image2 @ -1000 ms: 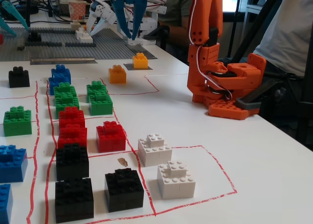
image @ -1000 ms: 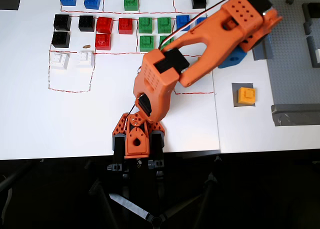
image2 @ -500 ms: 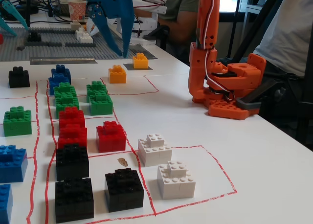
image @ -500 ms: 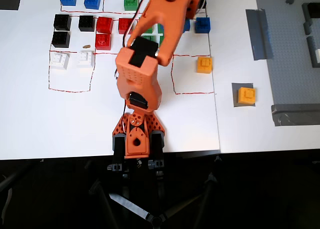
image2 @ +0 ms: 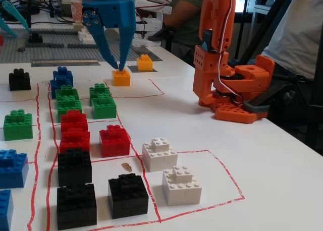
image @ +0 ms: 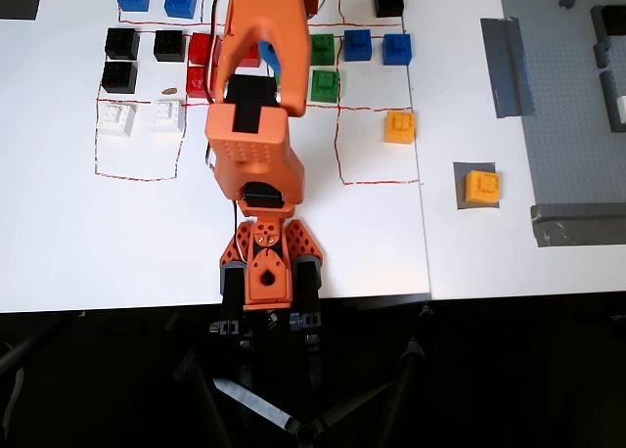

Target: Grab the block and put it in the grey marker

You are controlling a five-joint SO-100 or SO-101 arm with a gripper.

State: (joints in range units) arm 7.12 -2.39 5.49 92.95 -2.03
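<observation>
Gripper [image2: 117,65] hangs empty, its blue jaws shut, above the brick rows. One block [image: 481,187] already sits on the grey marker [image: 461,169] — the other block [image: 399,126] waits inside the red outline. Judging by this, the approach step is in hand; next it needs opening and lowering around that brick.

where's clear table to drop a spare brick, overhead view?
Bare: the wide white stretch between the white bricks and the table's front edge, left of the arm base; also the strip between the loose orange block and the grey marker. Crowded: the coloured brick rows up top.

Orange-yellow block [image: 399,126], its twin [image: 481,187] on the dark-grey marker [image: 460,170]; blue gripper [image2: 116,67], orange arm [image: 250,135], red-lined white table [image: 372,233].
</observation>
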